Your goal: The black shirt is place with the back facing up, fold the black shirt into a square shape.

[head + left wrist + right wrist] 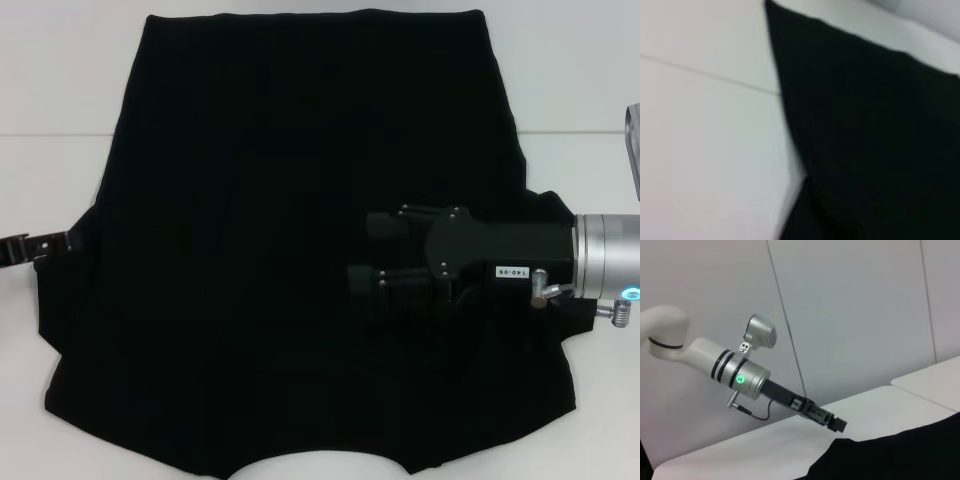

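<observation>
Nearest the head camera, at roughly 3 o'clock of its view, the right gripper point(362, 252) reaches in from the right edge and hovers over the black shirt point(280, 200), its two fingers point(383, 225) parted with a clear gap and nothing held between them. Black shirt lies spread flat on the white table point(60, 80), covering most of the surface from 12 o'clock down to 6 o'clock, plain side up with no lettering visible; its lower edge curves inward at 6 o'clock. Left gripper point(30, 245) sits at 9 o'clock, just at the shirt's left edge near the sleeve; whether its fingers are parted or closed cannot be told, as only a short dark portion shows. Left wrist view shows the shirt's edge point(865, 125) lying against the table point(705, 125), with a fold or overlap apparently at the lower part, though the view is soft. Right wrist view shows the left gripper point(837, 424) low at the shirt point(900, 455) border
</observation>
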